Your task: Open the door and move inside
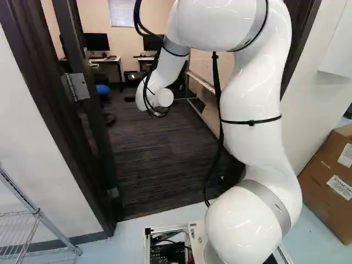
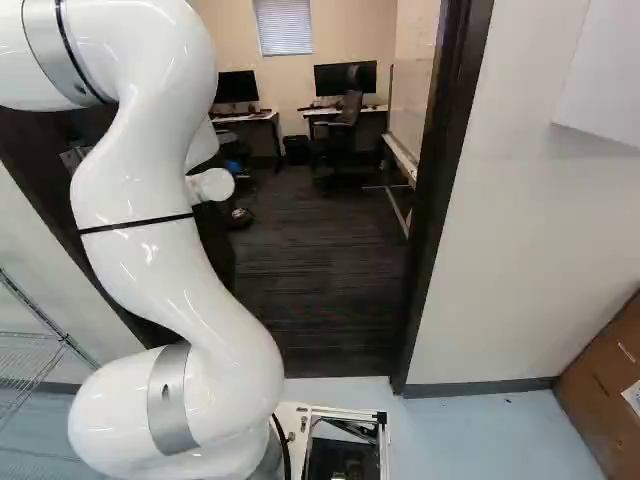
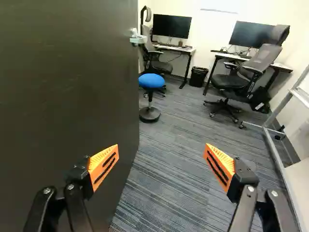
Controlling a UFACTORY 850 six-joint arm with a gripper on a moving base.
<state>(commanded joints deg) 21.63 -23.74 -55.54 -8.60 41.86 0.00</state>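
"How far are we getting?"
"The door (image 3: pixel 67 87) is standing open, and the hand (image 3: pixel 161 157) is hanging unclenched beside it, gripping nothing."
"And going inside?"
"That's remaining, I'd judge: the base (image 1: pixel 196 237) is sitting just outside the door."

Shows as a plain, flat-faced door (image 3: pixel 67 72), dark and nearly black. Stands upright and wide open, swung inward. Hangs at the left of the left base view, seen nearly edge-on there, with a silvery metal hinge (image 1: pixel 80 87) by the dark door frame (image 1: pixel 65 132). Carries a silvery handle (image 3: pixel 138 39) near the far vertical edge in the wrist view.
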